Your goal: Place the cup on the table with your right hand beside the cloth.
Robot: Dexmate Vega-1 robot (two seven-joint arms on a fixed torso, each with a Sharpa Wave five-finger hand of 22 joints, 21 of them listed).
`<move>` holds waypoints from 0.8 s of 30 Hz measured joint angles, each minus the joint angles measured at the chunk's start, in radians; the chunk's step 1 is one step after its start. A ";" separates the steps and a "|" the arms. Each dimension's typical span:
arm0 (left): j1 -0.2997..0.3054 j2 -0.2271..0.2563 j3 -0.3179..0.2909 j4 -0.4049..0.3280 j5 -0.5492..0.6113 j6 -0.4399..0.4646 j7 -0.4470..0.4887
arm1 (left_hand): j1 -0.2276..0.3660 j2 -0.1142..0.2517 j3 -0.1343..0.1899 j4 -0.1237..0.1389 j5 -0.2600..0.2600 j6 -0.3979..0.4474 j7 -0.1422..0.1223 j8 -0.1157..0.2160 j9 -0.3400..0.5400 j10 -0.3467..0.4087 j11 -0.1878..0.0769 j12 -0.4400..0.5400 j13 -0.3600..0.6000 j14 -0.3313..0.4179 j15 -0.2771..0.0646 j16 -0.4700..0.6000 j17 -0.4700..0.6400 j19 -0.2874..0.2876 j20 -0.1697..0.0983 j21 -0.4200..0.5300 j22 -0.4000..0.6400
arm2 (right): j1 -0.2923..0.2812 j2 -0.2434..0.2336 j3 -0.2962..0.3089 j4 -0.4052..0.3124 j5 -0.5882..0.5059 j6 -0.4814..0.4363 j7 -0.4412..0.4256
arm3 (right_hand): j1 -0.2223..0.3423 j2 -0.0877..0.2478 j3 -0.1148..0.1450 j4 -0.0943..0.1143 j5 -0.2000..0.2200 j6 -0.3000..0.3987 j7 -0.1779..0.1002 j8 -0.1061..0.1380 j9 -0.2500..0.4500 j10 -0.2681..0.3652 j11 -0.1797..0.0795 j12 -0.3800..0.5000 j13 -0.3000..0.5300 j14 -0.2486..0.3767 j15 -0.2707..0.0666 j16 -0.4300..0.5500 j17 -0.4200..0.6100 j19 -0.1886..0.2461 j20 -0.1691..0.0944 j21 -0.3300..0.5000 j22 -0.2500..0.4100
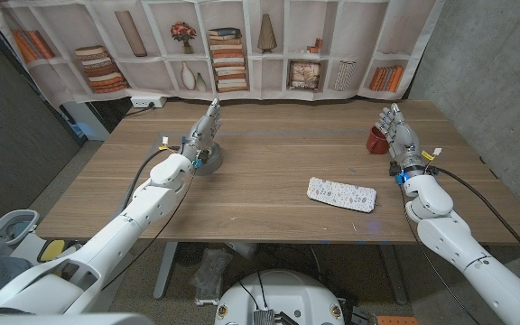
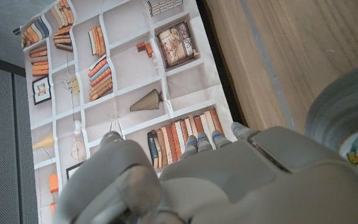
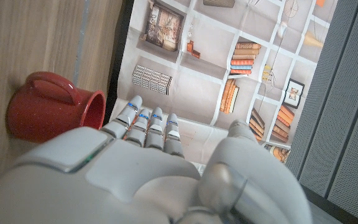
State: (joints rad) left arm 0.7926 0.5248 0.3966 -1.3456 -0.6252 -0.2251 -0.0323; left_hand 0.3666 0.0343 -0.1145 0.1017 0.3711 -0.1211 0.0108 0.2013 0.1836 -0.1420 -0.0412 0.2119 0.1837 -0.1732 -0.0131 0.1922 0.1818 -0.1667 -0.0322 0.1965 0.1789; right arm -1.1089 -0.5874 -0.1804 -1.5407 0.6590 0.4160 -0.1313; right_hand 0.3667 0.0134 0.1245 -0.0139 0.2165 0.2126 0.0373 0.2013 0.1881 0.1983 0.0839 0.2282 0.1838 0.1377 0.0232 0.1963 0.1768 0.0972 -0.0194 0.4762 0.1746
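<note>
A: Nearest the front edge of the table (image 1: 260, 217) lies the cloth (image 1: 341, 193), white and patterned, a little right of middle.

B: And the red cup (image 1: 378, 140)?

A: Toward the far right corner, well apart from the cloth. In the right wrist view the cup (image 3: 51, 107) stands upright, handle showing, its mouth turned upward.

B: Does the right hand (image 1: 398, 135) have it?

A: No. It stands just beside the cup on the side nearer the right edge, fingers straight and close together, gripping nothing. From the wrist, the right hand (image 3: 148, 168) sits right next to the rim; I cannot tell whether it touches.

B: The left hand (image 1: 202, 134)?

A: Near the far left of the table, fingers straight, holding nothing, above a grey round object (image 1: 211, 161).
</note>
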 measured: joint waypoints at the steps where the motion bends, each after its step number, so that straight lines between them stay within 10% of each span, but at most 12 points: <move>1: 0.000 0.000 0.000 -0.001 0.000 0.000 0.000 | 0.000 0.000 0.000 0.000 0.000 0.000 0.000 0.000 0.000 0.000 0.000 0.000 0.000 0.000 0.000 0.000 0.000 0.000 0.000 0.000 0.000 | -0.002 0.000 0.001 0.000 0.000 0.000 -0.001 | 0.004 0.004 0.003 -0.003 0.000 0.000 0.000 0.000 0.000 0.000 0.000 0.000 0.000 0.000 0.000 0.000 0.000 0.000 0.000 0.000 0.000; 24: 0.008 0.011 0.001 -0.029 0.004 0.015 0.011 | 0.005 0.005 -0.004 -0.004 0.000 0.009 -0.002 0.000 0.000 0.003 0.004 0.000 0.000 0.000 0.000 0.000 0.000 0.000 0.000 0.000 0.000 | -0.013 0.002 0.023 0.034 -0.011 0.015 -0.032 | 0.030 -0.015 0.004 -0.020 0.000 -0.002 -0.023 0.000 0.000 0.002 -0.002 0.000 0.000 -0.004 -0.004 -0.005 0.000 -0.006 0.009 -0.021 0.000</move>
State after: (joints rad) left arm 0.8003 0.5363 0.3980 -1.3749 -0.6213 -0.2104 -0.0217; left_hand 0.3719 0.0396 -0.1185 0.0976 0.3711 -0.1120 0.0089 0.2013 0.1836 -0.1385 -0.0377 0.2119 0.1837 -0.1732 -0.0131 0.1922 0.1818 -0.1667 -0.0322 0.1964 0.1789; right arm -1.1222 -0.5851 -0.1576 -1.5067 0.6477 0.4307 -0.1629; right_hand 0.3970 -0.0012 0.1284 -0.0343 0.2165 0.2109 0.0140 0.2013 0.1880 0.2001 0.0821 0.2282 0.1836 0.1339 0.0195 0.1915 0.1769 0.0917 -0.0108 0.4547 0.1745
